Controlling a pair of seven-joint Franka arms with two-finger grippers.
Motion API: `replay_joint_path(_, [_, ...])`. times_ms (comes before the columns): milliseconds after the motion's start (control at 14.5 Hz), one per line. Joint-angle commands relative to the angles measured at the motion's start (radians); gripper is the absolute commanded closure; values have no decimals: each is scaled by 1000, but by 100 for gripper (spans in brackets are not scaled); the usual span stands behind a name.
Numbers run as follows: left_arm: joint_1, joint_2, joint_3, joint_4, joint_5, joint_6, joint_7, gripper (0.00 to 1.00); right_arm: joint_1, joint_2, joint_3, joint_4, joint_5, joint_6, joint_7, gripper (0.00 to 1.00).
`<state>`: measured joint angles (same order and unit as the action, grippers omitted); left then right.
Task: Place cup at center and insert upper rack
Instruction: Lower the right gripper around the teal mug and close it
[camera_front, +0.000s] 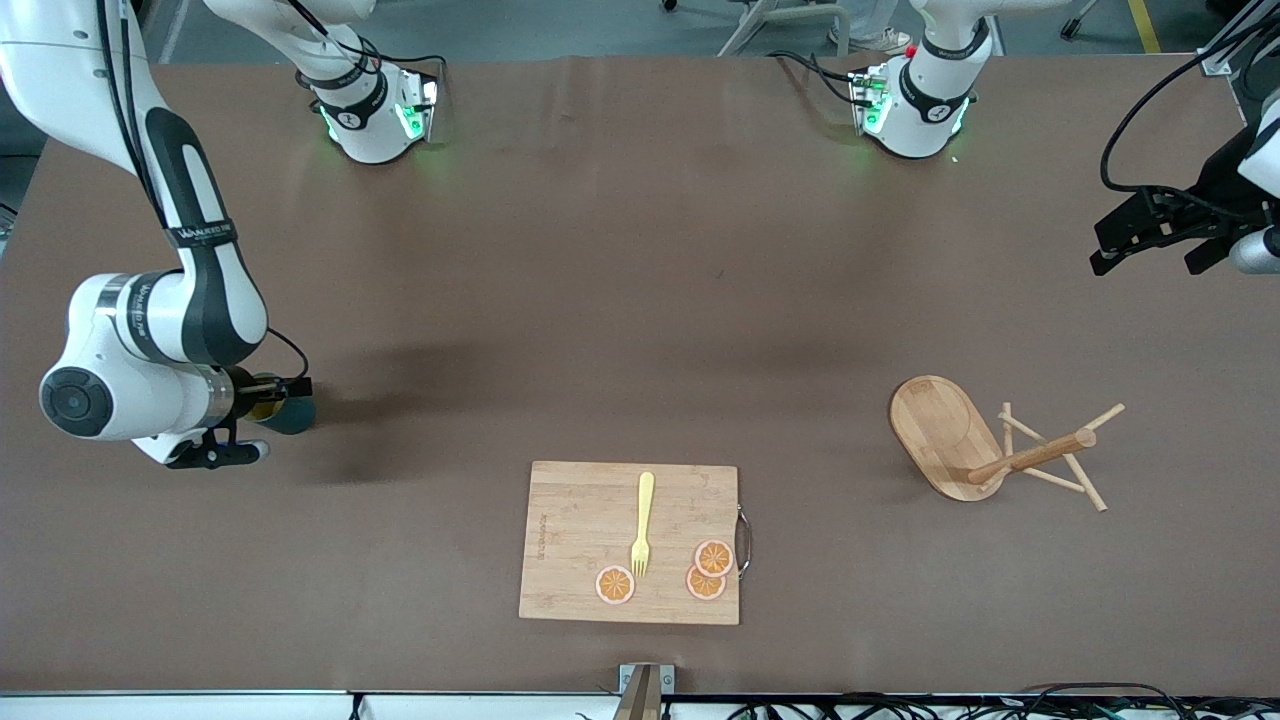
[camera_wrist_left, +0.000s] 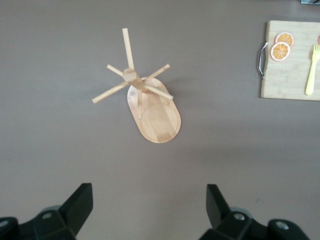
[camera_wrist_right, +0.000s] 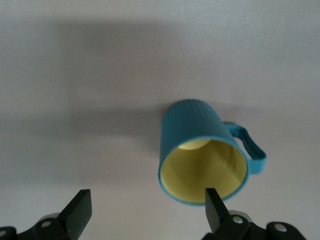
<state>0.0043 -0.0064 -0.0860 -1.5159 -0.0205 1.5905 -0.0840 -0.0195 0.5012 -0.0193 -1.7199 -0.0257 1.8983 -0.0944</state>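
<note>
Right claw (camera_wrist_right: 145, 212) released, cup (camera_wrist_right: 202, 157) just under it, one finger at rim, ready for grab; left claw (camera_wrist_left: 150, 207) released, waiting high above mug tree (camera_wrist_left: 145, 102) standing on worktop (camera_front: 640, 300)

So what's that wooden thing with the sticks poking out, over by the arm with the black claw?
That is the upper rack, a light bamboo mug tree: a flat oval base, a round central post and thin crossing pegs. It stands on the bare table toward the left arm's end, a bit farther from the front camera than the cutting board. Nothing touches it. The left gripper hangs over the table near it, jaws open.
</note>
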Motion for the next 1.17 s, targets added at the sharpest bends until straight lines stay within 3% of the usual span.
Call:
replay_joint_path(0, [5,-9,-3,3,-4,-7,-3,0,-11,13,4,2,9,16,-21,3])
replay_joint_path(207, [5,-9,-4,3,-4,-9,-3,0,-14,33,2,2,7,31,-21,7])
replay_joint_path(689, [5,-9,-4,3,-3,-7,-5,0,-17,60,2,0,9,33,-21,39])
replay_joint_path(826, [5,-9,-4,3,-3,-7,-6,0,-14,60,2,0,7,27,-21,56])
replay_joint_path(1102, [5,-7,-3,2,-4,-9,-7,0,3,60,2,3,7,-1,-25,97])
